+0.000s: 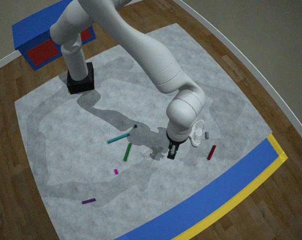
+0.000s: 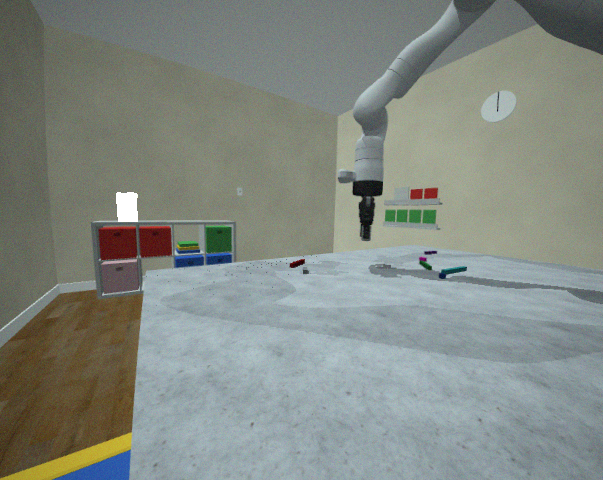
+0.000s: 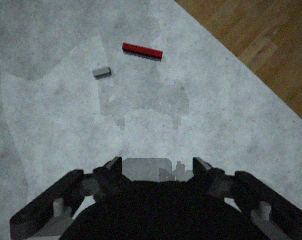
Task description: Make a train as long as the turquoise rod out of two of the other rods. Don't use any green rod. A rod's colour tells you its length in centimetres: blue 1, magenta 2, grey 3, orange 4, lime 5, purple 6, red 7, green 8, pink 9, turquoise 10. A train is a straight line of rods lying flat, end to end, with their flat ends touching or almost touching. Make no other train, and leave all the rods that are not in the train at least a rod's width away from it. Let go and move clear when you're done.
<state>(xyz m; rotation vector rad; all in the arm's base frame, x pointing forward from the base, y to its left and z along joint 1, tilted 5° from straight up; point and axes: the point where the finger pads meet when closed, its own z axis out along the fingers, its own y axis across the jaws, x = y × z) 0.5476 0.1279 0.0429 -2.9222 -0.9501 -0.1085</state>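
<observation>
The red rod (image 1: 211, 152) (image 2: 297, 263) (image 3: 142, 51) lies flat at the right of the table in the top view. The grey rod (image 1: 207, 135) (image 2: 305, 270) (image 3: 102, 72) lies flat near it, apart and at a different angle. The turquoise rod (image 1: 117, 138) (image 2: 454, 270) lies left of centre in the top view. My gripper (image 1: 171, 158) (image 2: 365, 239) (image 3: 157, 164) is open and empty, high above the table, between the turquoise rod and the red rod. In the wrist view the red and grey rods are ahead of the fingers.
A green rod (image 1: 127, 151) (image 2: 425, 265) and a small blue rod (image 1: 135, 126) (image 2: 442, 275) lie near the turquoise one, without touching it in the top view. A magenta rod (image 1: 115, 171) (image 2: 422, 258) and a purple rod (image 1: 88, 200) (image 2: 430, 252) lie farther off.
</observation>
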